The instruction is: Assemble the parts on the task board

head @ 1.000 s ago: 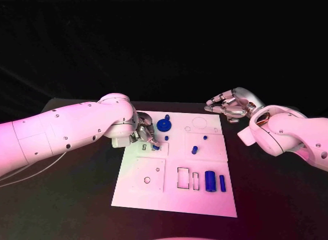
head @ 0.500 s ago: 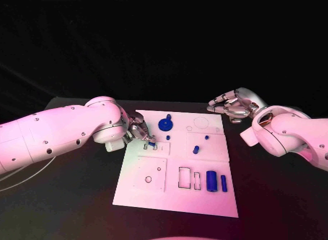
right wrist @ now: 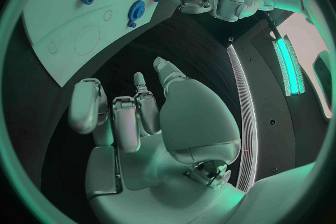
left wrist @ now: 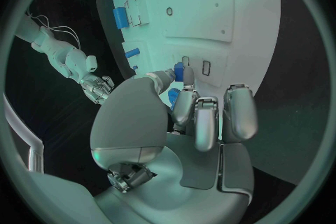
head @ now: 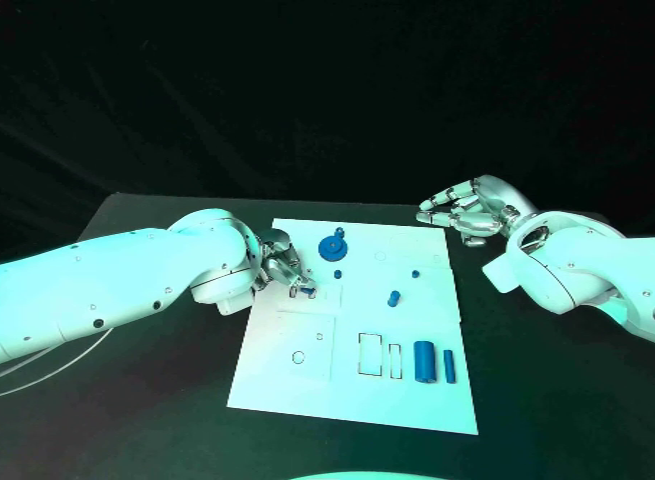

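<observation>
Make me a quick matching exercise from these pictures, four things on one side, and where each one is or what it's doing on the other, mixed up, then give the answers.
Things:
1. left hand
2. right hand
3. blue gear
4. two blue cylinders

Places or states:
A. side by side near the task board's front right
B. off the board, above the black table, holding nothing
C. pinching a small blue part at the board's left edge
D. at the board's far end

Pairs: 1-C, 2-B, 3-D, 4-A

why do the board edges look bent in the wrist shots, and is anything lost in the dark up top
Left wrist view: the fisheye lens bows the task board into a curve behind the left hand. Right wrist view: same bending, with a bright light strip glaring beside the right hand. Head view: board edges run straight; beyond the table all is black.
</observation>
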You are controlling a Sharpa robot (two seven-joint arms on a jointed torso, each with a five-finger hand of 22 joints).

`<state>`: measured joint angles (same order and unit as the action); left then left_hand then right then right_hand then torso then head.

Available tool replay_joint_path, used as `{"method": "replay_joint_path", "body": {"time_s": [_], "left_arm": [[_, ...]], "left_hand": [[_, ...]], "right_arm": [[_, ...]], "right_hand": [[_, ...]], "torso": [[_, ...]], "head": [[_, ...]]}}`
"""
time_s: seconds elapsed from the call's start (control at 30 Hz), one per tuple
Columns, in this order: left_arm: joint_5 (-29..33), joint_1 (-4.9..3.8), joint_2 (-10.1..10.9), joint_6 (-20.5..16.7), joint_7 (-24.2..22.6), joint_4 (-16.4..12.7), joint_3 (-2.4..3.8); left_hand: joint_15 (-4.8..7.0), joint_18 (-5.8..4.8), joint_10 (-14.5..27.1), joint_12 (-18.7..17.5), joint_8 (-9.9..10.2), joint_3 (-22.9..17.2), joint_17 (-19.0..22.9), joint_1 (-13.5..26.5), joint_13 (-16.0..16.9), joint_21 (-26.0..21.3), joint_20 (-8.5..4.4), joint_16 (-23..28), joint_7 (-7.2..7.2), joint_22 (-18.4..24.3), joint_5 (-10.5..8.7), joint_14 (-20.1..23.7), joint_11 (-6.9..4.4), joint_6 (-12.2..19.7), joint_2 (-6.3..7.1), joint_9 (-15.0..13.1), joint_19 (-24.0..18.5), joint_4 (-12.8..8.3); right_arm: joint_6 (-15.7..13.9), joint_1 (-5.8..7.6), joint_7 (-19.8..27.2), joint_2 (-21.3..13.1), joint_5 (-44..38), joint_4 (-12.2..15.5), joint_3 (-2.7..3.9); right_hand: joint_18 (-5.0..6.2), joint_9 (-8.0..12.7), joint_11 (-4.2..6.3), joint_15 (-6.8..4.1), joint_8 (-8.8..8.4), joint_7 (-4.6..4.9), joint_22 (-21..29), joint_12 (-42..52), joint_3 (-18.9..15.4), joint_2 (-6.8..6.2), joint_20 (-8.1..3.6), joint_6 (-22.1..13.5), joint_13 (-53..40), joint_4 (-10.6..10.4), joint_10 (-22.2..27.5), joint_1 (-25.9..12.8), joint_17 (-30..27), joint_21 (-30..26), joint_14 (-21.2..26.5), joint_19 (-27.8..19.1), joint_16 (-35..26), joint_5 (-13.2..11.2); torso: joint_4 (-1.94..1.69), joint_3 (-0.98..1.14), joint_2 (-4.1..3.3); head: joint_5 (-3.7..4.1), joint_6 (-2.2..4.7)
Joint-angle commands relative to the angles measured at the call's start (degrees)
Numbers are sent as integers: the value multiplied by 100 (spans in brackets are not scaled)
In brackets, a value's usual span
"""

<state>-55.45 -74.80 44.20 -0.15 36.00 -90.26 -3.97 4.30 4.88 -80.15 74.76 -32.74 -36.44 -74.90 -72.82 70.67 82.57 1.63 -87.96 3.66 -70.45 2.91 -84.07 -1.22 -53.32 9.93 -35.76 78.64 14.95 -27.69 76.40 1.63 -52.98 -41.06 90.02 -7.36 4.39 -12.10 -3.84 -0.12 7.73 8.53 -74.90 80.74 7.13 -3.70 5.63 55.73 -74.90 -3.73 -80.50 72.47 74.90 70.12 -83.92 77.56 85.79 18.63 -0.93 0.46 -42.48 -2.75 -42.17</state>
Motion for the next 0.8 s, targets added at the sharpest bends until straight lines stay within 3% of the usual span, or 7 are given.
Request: {"method": "replay_joint_path", "body": {"time_s": [0.03,0.27,0.8], "left_arm": [[-427,49,-27,-186,-96,-12,1],[-655,99,-66,-183,-85,-11,1],[-752,119,-157,-137,-38,46,0]], "left_hand": [[22,-84,-32,-7,-26,-1070,-1172,15,-12,35,5,12,-69,-9,38,-494,-13,-94,37,-3,50,-1034],[25,-86,-37,-12,-36,-1092,-1173,30,-20,39,2,12,-74,-18,38,-494,-16,-104,58,-12,56,-1046],[31,-92,-65,-3,-64,-1141,-1174,82,-14,53,-5,11,-86,-50,38,-495,-26,-127,81,-36,75,-1053]], "right_arm": [[48,-5,-1,-15,-52,9,0],[42,-6,2,-30,-57,16,-1],[40,-14,8,-31,-63,30,-1]], "right_hand": [[70,5,14,-36,34,-6,0,-30,-37,31,5,-39,-416,-6,34,7,765,-22,-411,-30,-36,12],[70,5,14,-36,34,-6,0,-30,-37,31,5,-39,-416,-6,34,7,765,-22,-411,-30,-36,12],[70,7,13,-35,39,-6,2,-32,-46,32,5,-44,-413,-13,35,-2,765,-27,-412,-31,-37,17]], "torso": [[10,-2,-6],[-3,0,-10],[4,-4,-10]], "head": [[14,-6],[20,-10],[25,-18]]}}
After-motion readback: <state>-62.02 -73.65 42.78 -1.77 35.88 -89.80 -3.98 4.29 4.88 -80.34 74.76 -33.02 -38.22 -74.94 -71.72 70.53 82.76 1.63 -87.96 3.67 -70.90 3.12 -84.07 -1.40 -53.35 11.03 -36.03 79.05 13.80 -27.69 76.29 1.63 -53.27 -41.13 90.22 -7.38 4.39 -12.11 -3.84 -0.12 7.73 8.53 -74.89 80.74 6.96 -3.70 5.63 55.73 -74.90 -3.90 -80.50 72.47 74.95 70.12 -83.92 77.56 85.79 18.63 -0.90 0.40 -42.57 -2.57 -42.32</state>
